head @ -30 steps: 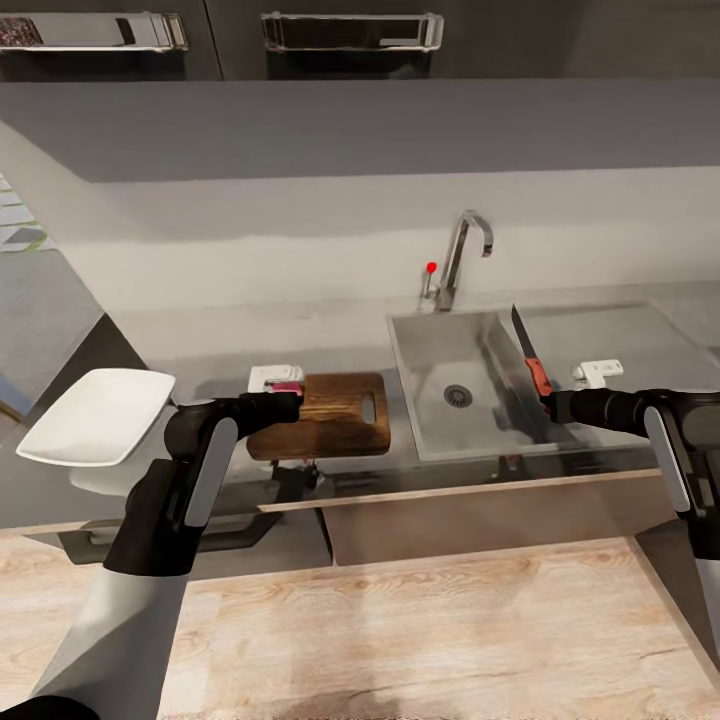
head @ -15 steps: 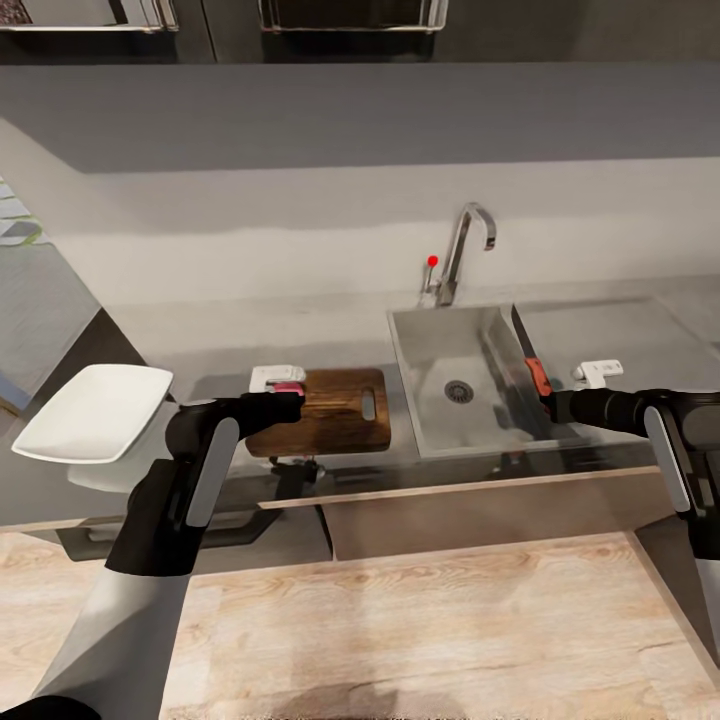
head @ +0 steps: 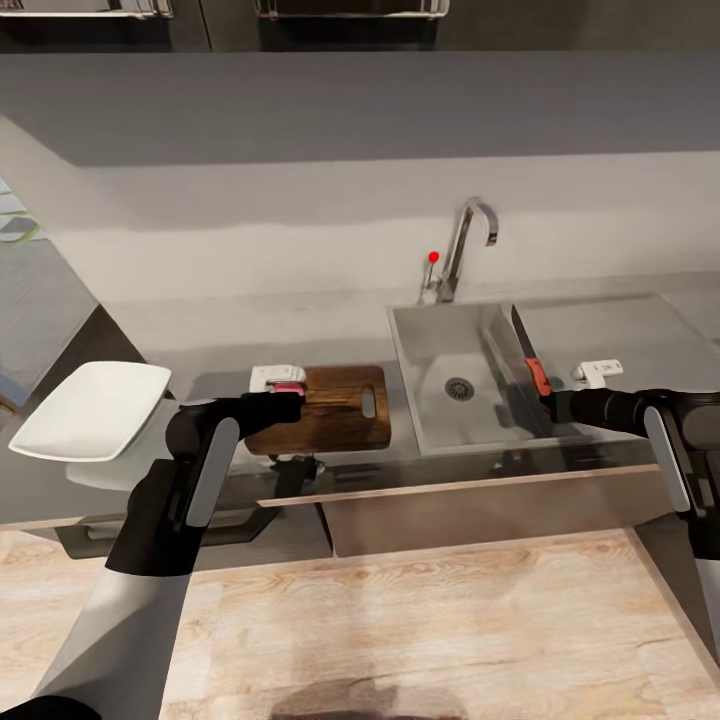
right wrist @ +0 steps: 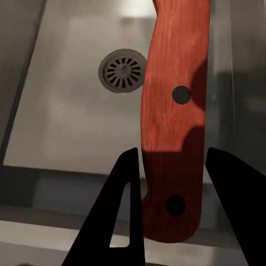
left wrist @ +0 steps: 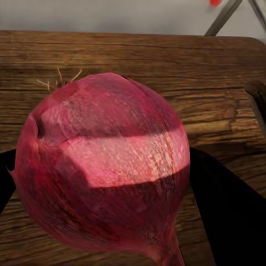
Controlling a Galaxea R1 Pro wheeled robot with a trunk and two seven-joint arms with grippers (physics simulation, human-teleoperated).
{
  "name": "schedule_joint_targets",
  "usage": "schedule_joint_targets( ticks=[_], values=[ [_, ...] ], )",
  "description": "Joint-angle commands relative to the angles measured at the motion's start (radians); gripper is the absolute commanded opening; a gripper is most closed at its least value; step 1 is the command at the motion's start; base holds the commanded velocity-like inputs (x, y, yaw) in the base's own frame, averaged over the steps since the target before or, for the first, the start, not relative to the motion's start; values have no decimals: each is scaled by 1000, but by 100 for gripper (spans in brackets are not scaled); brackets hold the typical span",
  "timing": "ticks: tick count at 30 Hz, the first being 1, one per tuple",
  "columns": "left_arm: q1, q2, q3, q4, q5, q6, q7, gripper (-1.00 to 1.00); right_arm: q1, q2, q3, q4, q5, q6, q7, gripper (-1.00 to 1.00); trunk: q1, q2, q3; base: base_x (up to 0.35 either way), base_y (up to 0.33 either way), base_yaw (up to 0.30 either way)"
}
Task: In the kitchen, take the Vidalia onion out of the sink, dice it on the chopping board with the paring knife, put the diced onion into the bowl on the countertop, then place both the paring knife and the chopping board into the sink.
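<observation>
Head view: both arms out over the countertop [head: 330,335]. L gripper [head: 283,392] is clamped on the Vidalia onion [head: 287,387], holding it at the left end of the chopping board [head: 335,410]. Left wrist view, close up: onion [left wrist: 102,166] between the dark fingers [left wrist: 230,210], wood grain of the board [left wrist: 138,55] right behind it; can't tell if it's touching the board or just above.

R gripper [head: 546,400] is closed on the paring knife [head: 531,362], red-orange handle in the jaws, dark blade pointing away from the robot, over the right side of the sink [head: 430,340]. Right wrist view: handle [right wrist: 174,116] pinched between the fingertips [right wrist: 124,188], drain [right wrist: 122,71] in the steel basin below.

Bowl [head: 90,410], white, sits at the far left of the counter, well apart from the board. Tap [head: 468,245] with its red knob [head: 433,256] stands behind the basin.
</observation>
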Motion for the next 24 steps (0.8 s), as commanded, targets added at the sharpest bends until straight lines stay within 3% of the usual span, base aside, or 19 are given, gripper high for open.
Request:
schedule_joint_targets(
  ticks=[1,24],
  values=[
    [-1,0,0,-1,7,4,6,-100,-1,0,-1,0,-7,7,-2,-100,1,-2,-3,0,0,0],
    [-1,-2,0,8,7,4,6,-100,-1,0,0,0,-7,7,-2,-100,1,-2,-16,0,0,0]
  ],
)
